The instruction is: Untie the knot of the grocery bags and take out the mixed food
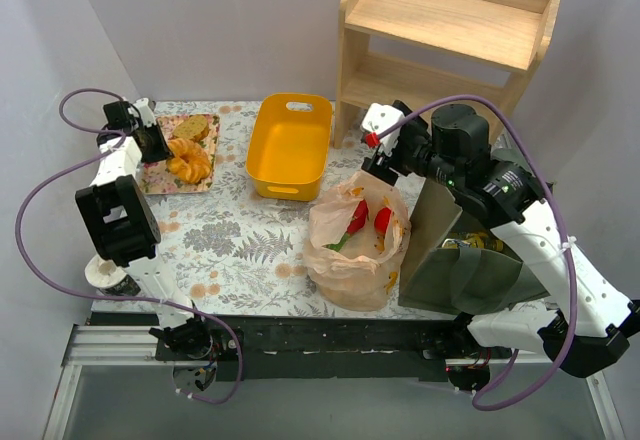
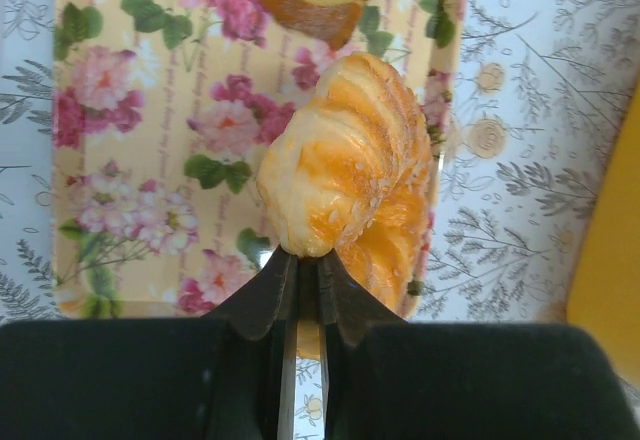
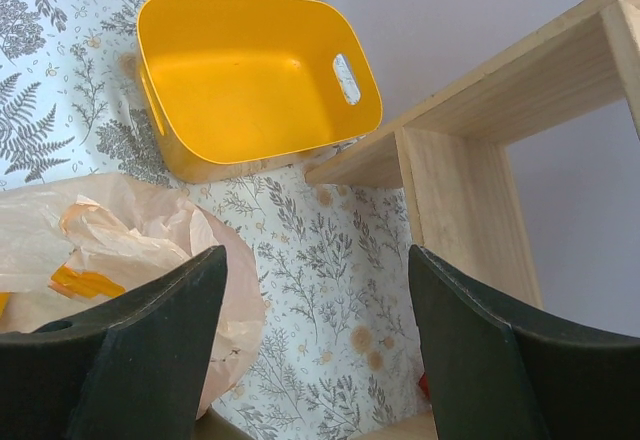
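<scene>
A glazed ring donut [image 2: 350, 170] rests over the floral tray [image 1: 155, 175] at the far left, beside a brown bread slice [image 1: 193, 126]. My left gripper [image 2: 305, 255] is shut, its tips pinching the donut's near rim. The thin tan plastic bag [image 1: 350, 255] sits at centre with its mouth gaping; the knot is not in view. Red pieces [image 1: 358, 216] and a green one [image 1: 340, 244] of the mixed food show inside it, and an orange piece [image 3: 85, 282]. My right gripper [image 1: 385, 165] hangs open just behind the bag, empty [image 3: 317, 260].
A yellow bin [image 1: 290, 145] stands behind the bag. A wooden shelf [image 1: 450, 30] rises at the back right, close to my right fingers. A dark green tote [image 1: 460, 265] stands right of the bag. A white roll [image 1: 105, 272] sits by the left arm's base.
</scene>
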Tool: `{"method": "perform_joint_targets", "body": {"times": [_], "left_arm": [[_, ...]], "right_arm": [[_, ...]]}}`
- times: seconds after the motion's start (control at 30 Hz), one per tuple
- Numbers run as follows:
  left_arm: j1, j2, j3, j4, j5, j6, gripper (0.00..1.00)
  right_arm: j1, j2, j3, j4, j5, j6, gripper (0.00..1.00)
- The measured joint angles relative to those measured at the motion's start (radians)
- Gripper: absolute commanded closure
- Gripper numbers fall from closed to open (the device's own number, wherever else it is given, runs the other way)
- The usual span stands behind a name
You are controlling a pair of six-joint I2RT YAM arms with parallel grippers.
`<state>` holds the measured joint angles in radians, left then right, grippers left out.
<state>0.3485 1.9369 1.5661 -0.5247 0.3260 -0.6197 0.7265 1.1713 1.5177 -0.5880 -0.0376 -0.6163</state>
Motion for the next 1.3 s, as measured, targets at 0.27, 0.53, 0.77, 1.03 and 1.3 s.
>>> {"method": "perform_joint_targets", "body": {"times": [0.27,0.53,0.77,1.03,1.3], "left_arm": [[-0.004,0.024,-0.003,0.019,-0.128,0.019,0.54],[-0.004,0.031,-0.040,0.033,-0.220,0.056,0.37],[-0.007,-0.094,-0.051,0.038,-0.182,0.061,0.23],[-0.090,-0.393,-0.072,0.084,0.080,0.048,0.12],[-0.290,-0.469,-0.138,0.068,0.307,-0.024,0.02]], "right_arm": [[0.000,0.006,0.011,-0.002,-0.004,0.000,0.20],[0.000,0.017,0.037,-0.018,-0.011,0.000,0.21],[0.000,-0.031,0.037,-0.100,-0.059,-0.029,0.26],[0.000,-0.153,0.000,-0.248,-0.227,-0.068,0.53],[0.035,-0.102,-0.151,-0.296,-0.345,-0.173,0.66]]}}
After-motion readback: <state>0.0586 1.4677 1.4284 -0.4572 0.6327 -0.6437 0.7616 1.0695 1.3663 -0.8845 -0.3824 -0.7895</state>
